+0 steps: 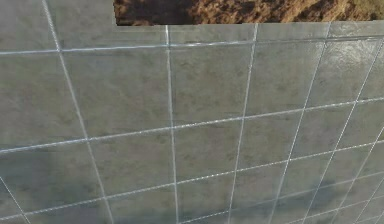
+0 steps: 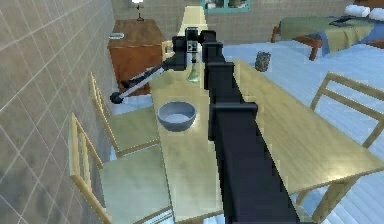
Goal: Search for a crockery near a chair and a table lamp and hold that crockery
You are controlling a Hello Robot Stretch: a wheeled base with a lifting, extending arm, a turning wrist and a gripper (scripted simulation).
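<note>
Bowl (image 2: 176, 115) is the dish to get. It is grey and round, looks empty inside, and sits on the tabletop (image 2: 290, 130) by a chair (image 2: 128, 130), easy to reach. The pincer (image 2: 120, 95) pokes out near it, likely to grab it. I cannot tell if the pincer holds anything. A lamp (image 2: 139, 8) stands far back.

We see a grey tiled wall (image 1: 200, 130) ahead, a green bed (image 2: 330, 30) far right, and a reddish-brown cabinet (image 2: 135, 50) far left.
</note>
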